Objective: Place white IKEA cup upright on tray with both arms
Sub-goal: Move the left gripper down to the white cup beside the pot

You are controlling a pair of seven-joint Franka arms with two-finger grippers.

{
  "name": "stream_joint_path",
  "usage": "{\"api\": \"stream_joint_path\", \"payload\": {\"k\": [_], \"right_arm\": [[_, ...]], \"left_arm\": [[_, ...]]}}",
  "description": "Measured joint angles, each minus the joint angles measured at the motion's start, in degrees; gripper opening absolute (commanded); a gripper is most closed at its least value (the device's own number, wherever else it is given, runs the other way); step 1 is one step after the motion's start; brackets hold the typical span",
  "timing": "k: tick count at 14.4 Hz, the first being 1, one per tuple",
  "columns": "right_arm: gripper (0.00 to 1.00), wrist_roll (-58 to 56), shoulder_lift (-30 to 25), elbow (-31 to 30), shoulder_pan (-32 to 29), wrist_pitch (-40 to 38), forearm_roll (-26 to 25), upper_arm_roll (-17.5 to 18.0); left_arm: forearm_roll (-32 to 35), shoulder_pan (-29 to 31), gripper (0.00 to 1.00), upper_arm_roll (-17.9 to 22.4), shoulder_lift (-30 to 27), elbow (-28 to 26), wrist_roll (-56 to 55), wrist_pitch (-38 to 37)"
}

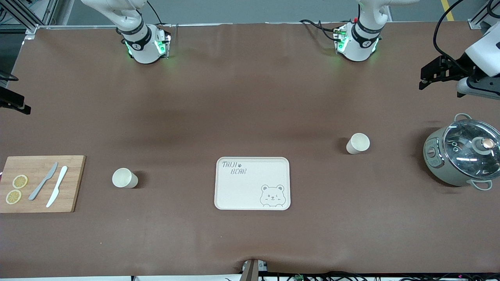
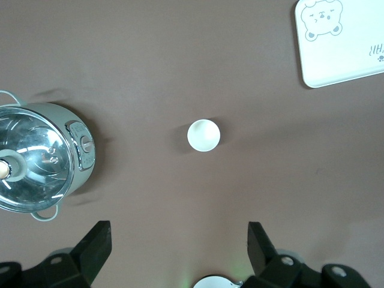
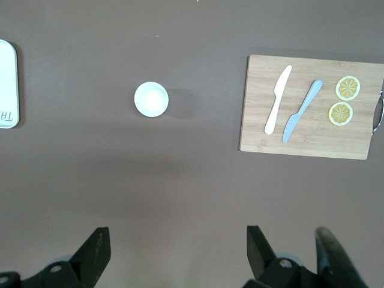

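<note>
A: Where do we see the tray (image 1: 250, 191)?

B: We see it flat on the table, midway between the two ends and nearer the front-camera edge than the robots' edge. Nothing lies on it.

A: And the cups?

B: We count two, both standing mouth up on the bare table, both well apart from the tray. The pot-side cup (image 1: 357, 143) stands toward the left arm's end, between the tray and the pot (image 1: 437, 156), a little farther from the camera than the tray. The board-side cup (image 1: 125, 178) stands toward the right arm's end, between the tray and the board (image 1: 74, 183).

A: What do we make of the left gripper (image 1: 424, 78)?

B: It hangs in the air over the left arm's end of the table. In the left wrist view its fingers (image 2: 96, 240) are spread wide and hold nothing, with the pot-side cup below, between them.

A: And the right gripper (image 3: 177, 243)?

B: From the front we catch only a dark piece of it at the edge of the right arm's end. Its wrist view shows its fingers (image 3: 257, 243) spread apart and empty, above bare table.

A: Anything else at that end?

B: The board sits at the corner nearest the camera, carrying a grey knife (image 1: 43, 181), a white knife (image 1: 57, 186) and two lemon slices (image 1: 20, 181).
</note>
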Motion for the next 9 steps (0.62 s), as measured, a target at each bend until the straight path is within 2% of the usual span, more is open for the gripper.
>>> {"api": "stream_joint_path", "payload": {"k": [6,9], "right_arm": [[1.00,0.00,0.47,-0.10,-0.01,-0.03,-0.05,-0.02],[1.00,0.00,1.56,-0.10,-0.03,0.02,-0.05,-0.20]], "left_arm": [[0.00,-0.09,1.00,-0.38,0.14,-0.49,-0.01,-0.01],[0.00,-0.04,1.00,-0.39,0.45,-4.13,0.00,1.69]]}}
